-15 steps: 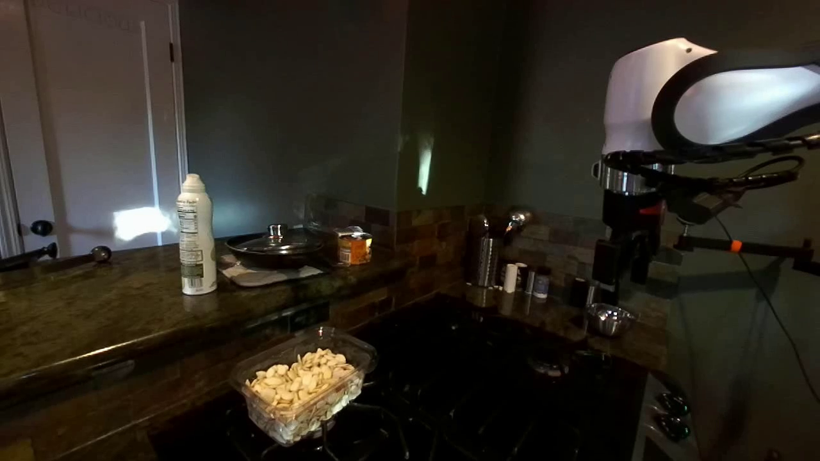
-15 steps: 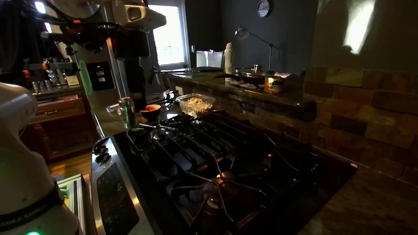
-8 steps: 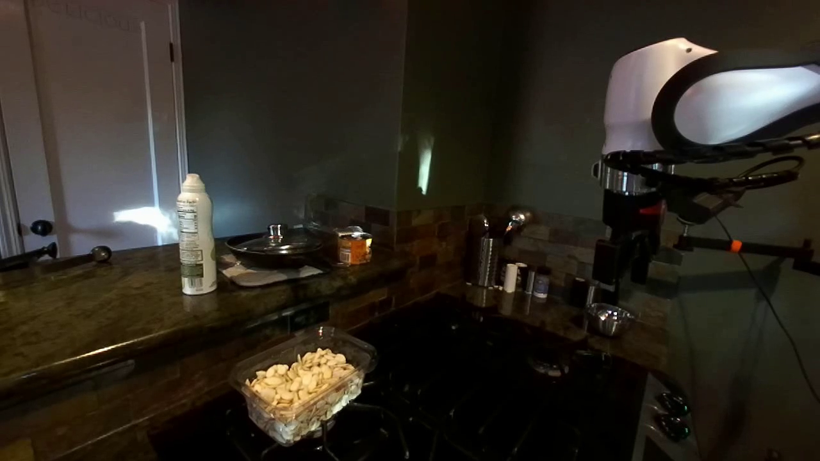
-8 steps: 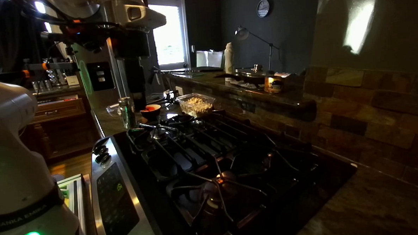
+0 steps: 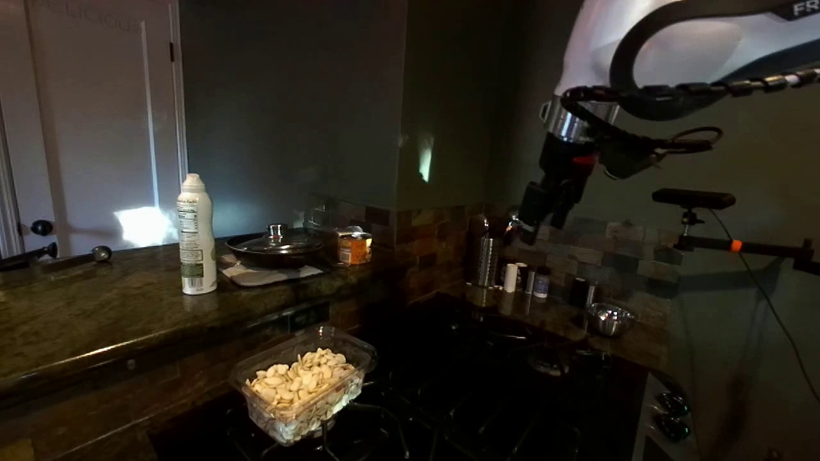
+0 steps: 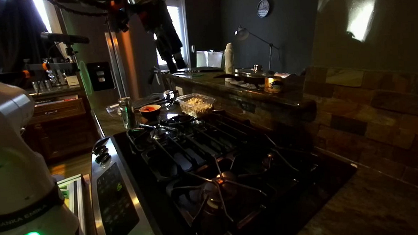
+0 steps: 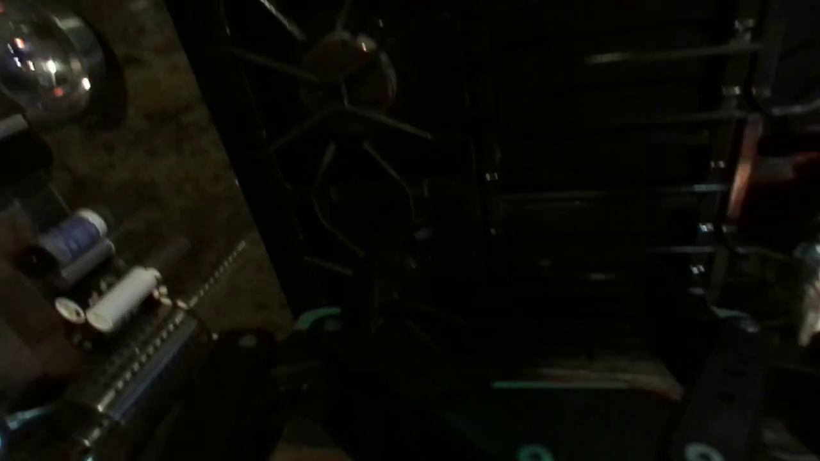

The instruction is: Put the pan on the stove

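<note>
Where it's darkest, stove blurs; lid covers pan.

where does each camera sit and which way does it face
An exterior view: near the tub, facing along the stove to small bottles; arm and gripper at upper right.
An exterior view: beside the arm base, which shows at left, facing along the stove with the tub farther off; gripper at top.
Wrist view: mounted on the arm, facing down at the stove; gripper along the bottom.
Both exterior views share the stove, pan and tub, seemingly from opposite ends.
</note>
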### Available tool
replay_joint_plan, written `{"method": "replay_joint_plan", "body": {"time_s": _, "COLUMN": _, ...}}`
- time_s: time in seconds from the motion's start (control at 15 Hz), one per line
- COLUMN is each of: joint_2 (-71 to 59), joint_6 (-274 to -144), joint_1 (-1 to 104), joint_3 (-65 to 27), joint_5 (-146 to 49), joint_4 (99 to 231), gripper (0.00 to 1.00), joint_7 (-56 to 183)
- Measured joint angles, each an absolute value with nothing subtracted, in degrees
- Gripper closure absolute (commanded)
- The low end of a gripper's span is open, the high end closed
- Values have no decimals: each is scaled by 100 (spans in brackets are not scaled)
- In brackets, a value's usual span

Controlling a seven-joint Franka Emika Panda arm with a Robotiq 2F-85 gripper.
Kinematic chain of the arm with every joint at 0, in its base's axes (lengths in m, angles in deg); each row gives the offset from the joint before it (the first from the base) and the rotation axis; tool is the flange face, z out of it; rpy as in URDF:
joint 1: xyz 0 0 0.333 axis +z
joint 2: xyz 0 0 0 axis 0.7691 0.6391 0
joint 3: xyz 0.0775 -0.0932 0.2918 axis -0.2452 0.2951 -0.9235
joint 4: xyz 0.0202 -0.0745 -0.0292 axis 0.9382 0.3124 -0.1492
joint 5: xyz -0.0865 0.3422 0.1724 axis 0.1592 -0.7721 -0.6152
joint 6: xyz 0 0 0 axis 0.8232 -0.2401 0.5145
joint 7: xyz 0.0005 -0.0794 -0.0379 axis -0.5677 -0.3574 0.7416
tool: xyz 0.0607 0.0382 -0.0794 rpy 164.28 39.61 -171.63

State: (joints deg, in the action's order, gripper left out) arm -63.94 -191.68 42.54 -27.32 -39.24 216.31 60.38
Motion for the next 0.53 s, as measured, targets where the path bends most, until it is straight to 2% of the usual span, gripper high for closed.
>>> {"method": "replay_joint_plan", "body": {"time_s": 0.27, "joint_2": -5188, "joint_6": -19811, "joint_1": 4540, "joint_3": -2887, "joint_5": -4072, "joint_4": 20520, "gripper": 0, "joint_7": 5940}}
{"method": "replay_joint_plan", "body": {"time_s": 0.53, "joint_2": -4204, "joint_6": -19900, "joint_1": 4738, "joint_3": -2912, "joint_5": -4208, "joint_4": 19681, "gripper": 0, "joint_7": 5910}}
